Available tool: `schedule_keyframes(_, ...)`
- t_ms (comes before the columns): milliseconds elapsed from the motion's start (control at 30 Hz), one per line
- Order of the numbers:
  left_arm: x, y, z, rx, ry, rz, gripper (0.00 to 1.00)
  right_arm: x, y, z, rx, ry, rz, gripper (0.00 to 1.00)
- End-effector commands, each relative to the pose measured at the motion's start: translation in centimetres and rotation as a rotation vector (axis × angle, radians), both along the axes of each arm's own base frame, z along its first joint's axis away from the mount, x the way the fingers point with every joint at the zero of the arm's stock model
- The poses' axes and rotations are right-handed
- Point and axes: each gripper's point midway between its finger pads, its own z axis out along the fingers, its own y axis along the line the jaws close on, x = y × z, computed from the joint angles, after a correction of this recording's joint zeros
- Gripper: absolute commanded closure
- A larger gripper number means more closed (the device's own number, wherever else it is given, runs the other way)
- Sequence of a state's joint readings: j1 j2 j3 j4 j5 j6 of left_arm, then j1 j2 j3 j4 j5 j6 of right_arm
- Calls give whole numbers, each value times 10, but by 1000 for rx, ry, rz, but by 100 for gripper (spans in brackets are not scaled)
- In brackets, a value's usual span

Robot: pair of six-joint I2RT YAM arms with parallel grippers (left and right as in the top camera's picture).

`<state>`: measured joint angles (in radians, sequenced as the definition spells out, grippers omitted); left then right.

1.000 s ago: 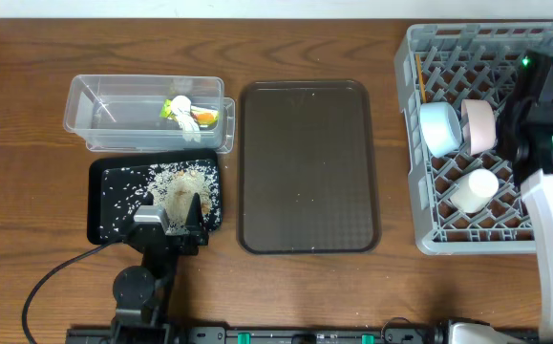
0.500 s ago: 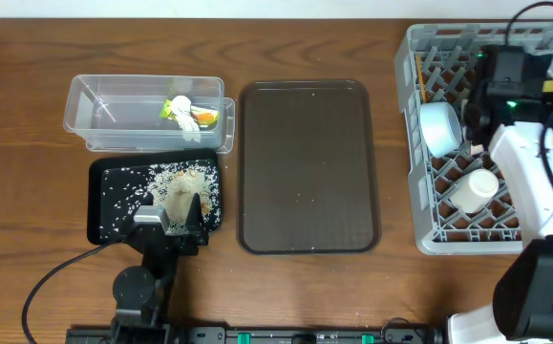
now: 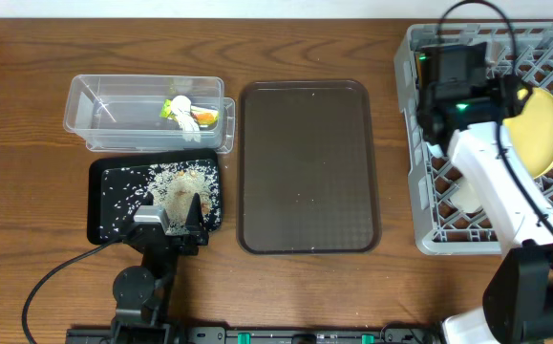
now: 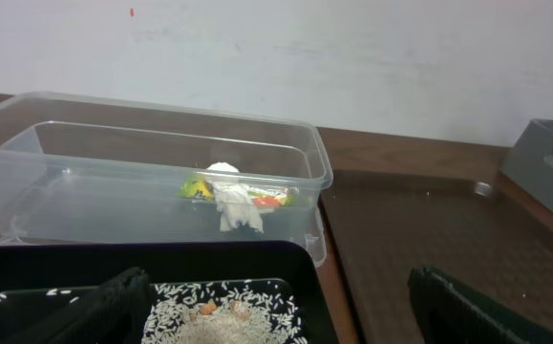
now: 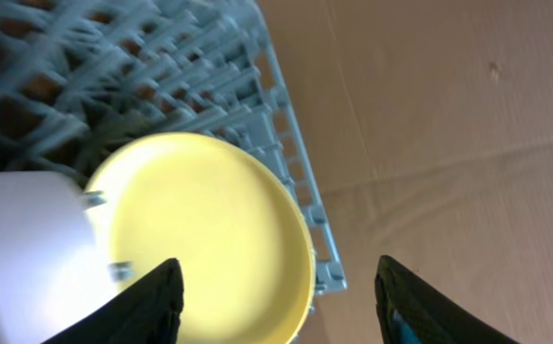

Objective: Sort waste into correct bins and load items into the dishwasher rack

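My right gripper (image 5: 278, 282) is holding its dark fingers (image 5: 157, 301) apart, gripping nothing, over the smooth round yellow plate (image 5: 209, 229). The plate is sitting in the grey lattice rack (image 5: 190, 76), seemingly tilted near its edge. My left gripper (image 4: 286, 315) is hanging wide open above the shallow black tray (image 4: 161, 256) of grainy rice scraps (image 4: 219, 320). Beyond, the clear tub (image 4: 85, 162) is holding crumpled tissue (image 4: 233, 201) and the green wrapper (image 4: 195, 188).

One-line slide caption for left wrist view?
Tissue and wrapper in the clear tub; rice scraps on the black tray.
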<state>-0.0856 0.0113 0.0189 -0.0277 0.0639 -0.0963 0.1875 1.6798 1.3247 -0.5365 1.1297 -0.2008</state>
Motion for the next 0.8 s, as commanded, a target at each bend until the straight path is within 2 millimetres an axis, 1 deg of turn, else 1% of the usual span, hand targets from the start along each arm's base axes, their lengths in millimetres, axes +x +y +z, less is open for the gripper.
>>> schedule_keyframes(0,-1,1,-15,13,44,1,12,-3,33,23,39,-60,96,34)
schedule_keyframes(133,-1,1,-15,13,44,1,12,-15,91,41,222,-124,299,32)
schedule_keyframes(233,-1,1,-15,13,44,1,11,-36,142,48,465,-142,481,30)
schedule_keyframes(300,-1,1,-15,13,44,1,11,-59,178,52,674,-138,588,29)
schedule_keyframes(333,-1,1,-15,13,44,1,12,-72,196,55,782,-127,643,25)
schedule_keyframes(367,-1,1,-15,13,44,1,12,-83,212,57,873,-111,693,1)
schedule_keyframes(433,-1,1,-15,13,44,1,12,-107,244,68,1048,-71,817,1)
schedule_keyframes(533,-1,1,-15,13,44,1,12,-142,284,87,1241,8,1009,1)
schedule_keyframes(600,-1,1,-15,13,44,1,12,-162,302,96,1336,64,1111,1)
schedule_keyframes(667,-1,1,-15,13,44,1,11,-179,312,100,1407,125,1172,1)
schedule_keyframes(700,-1,1,-15,13,44,1,12,-187,313,98,1430,163,1178,1)
schedule_keyframes(767,-1,1,-15,13,44,1,11,-192,308,88,1397,207,1171,1)
